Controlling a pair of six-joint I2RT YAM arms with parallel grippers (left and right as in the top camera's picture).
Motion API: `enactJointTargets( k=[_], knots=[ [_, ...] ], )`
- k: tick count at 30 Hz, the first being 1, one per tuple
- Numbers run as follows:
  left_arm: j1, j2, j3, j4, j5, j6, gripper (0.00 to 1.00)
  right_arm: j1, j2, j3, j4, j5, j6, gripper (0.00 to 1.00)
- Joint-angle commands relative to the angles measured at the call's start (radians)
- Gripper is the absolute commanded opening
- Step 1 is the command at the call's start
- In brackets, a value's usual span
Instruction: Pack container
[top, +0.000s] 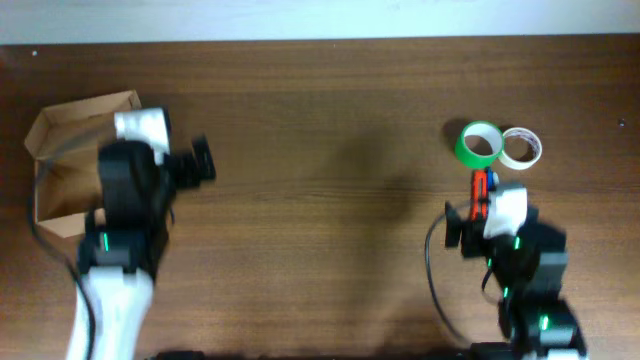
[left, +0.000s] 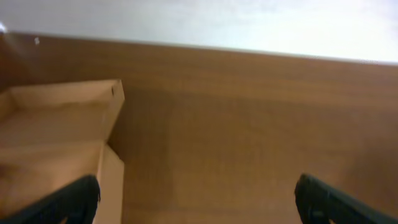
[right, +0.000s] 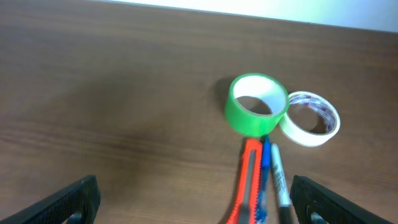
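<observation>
The container (top: 62, 150), a tan cardboard box, lies open at the far left of the table, and the left arm covers part of it. In the left wrist view the container (left: 56, 137) fills the left side. My left gripper (top: 165, 150) (left: 198, 199) is open at the box's right edge, one finger over the cardboard and one over bare wood. A green tape roll (top: 479, 144) (right: 255, 104) and a white tape roll (top: 521, 147) (right: 310, 118) touch at the right. An orange cutter (right: 247, 180), a blue pen (right: 265, 168) and a marker (right: 279, 177) lie on the table, well below the wide-open fingers of my right gripper (top: 490, 205) (right: 194, 199).
The brown wooden table (top: 320, 200) runs to a pale wall along its far edge (top: 320, 38). Cables trail from both arms toward the near edge.
</observation>
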Motion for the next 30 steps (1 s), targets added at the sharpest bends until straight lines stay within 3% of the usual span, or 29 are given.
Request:
enactJointTargets(
  k=[1, 7, 11, 14, 18, 22, 28, 29, 30],
  knots=[
    [0.038, 0.253, 0.285, -0.107, 0.010, 0.038, 1.00, -0.093, 0.285, 0.259, -0.021, -0.058, -0.056, 0.99],
    [0.117, 0.446, 0.553, -0.203, 0.010, 0.060, 1.00, -0.321, 0.699, 0.753, -0.215, -0.294, -0.056, 0.99],
    [0.188, 0.468, 0.590, -0.203, 0.010, 0.089, 1.00, -0.443, 0.911, 1.130, -0.443, -0.325, -0.056, 0.99],
    [0.241, 0.468, 0.590, -0.222, 0.010, 0.089, 1.00, -0.502, 0.995, 1.315, -0.526, -0.313, -0.048, 0.99],
    [0.305, 0.468, 0.590, -0.243, -0.008, 0.089, 1.00, -0.598, 1.035, 1.426, -0.511, -0.265, 0.003, 0.99],
    [0.334, 0.468, 0.589, -0.282, 0.032, 0.090, 1.00, -0.694, 1.043, 1.432, -0.483, -0.258, 0.083, 0.99],
    [0.332, 0.473, 0.587, -0.314, 0.097, 0.089, 1.00, -0.758, 1.103, 1.432, -0.551, -0.257, 0.088, 0.99],
    [0.332, 0.475, 0.587, -0.319, 0.107, 0.089, 0.98, -0.758, 1.116, 1.432, -0.568, -0.256, 0.088, 0.99],
    [0.332, 0.480, 0.587, -0.331, 0.108, 0.090, 0.82, -0.757, 1.135, 1.432, -0.593, -0.240, 0.088, 0.99]
  ],
)
